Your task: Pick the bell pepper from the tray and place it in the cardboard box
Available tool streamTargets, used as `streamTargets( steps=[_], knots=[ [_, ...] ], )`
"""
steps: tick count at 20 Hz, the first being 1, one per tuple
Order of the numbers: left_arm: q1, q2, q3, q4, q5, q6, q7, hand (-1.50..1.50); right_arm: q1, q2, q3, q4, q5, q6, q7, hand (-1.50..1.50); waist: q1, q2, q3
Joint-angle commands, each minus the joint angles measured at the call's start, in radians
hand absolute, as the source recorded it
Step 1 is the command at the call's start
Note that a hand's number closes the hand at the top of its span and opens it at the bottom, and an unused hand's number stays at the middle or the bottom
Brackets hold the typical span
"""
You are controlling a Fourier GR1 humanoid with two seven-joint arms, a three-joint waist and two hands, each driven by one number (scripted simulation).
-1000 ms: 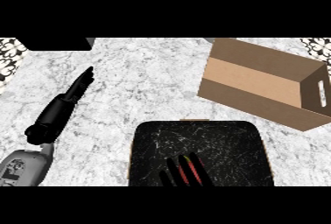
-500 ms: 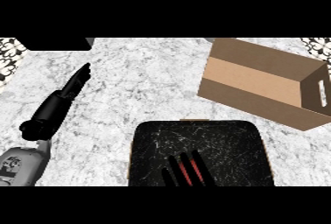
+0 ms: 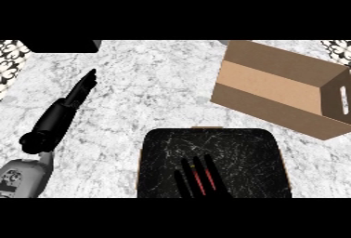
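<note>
A black tray [image 3: 254, 153] lies on the marble counter at the lower middle. My right hand [image 3: 186, 179] comes in from the lower edge over the tray's near half, its fingers stretched nearly straight over the red bell pepper [image 3: 199, 179]. Only thin red strips of the pepper show between the fingers. The open cardboard box [image 3: 274, 93] stands at the upper right, just beyond the tray, tilted with a handle slot in its right wall. My left hand [image 3: 68, 100] rests at the left with straight fingers pointing away, holding nothing.
A dark block [image 3: 61, 45] sits at the counter's far left edge. Patterned surfaces show at the top left corner [image 3: 10, 60] and top right corner [image 3: 337, 49]. Bare marble [image 3: 151, 88] lies between my left hand and the box.
My right hand's fingers have slid a little farther over the tray and drawn together over the pepper. My left forearm has shifted slightly toward the lower left.
</note>
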Motion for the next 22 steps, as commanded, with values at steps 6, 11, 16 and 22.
streamTargets(
  steps=[6, 11, 16, 22],
  knots=[
    [-0.039, -0.031, 0.014, -0.021, -0.021, -0.011, 0.048, 0.0, 0.024, 0.235, 0.0, 0.321, 0.153, -0.001, 0.033, -1.5, 0.0, 0.002, 0.001],
    [-0.07, -0.034, 0.055, 0.02, -0.026, -0.031, 0.031, 0.0, 0.077, 0.175, -0.027, 0.35, 0.241, -0.048, -0.031, -1.5, -0.007, 0.003, 0.001],
    [-0.066, -0.08, 0.035, 0.034, -0.071, -0.036, 0.054, 0.0, 0.107, 0.167, -0.087, 0.392, 0.295, -0.06, -0.112, -1.5, -0.005, 0.002, 0.001],
    [0.02, -0.059, 0.09, -0.034, -0.067, -0.096, 0.02, 0.0, 0.146, 0.192, -0.14, 0.393, 0.323, -0.024, -0.211, -1.5, -0.001, 0.002, 0.001]
  ],
)
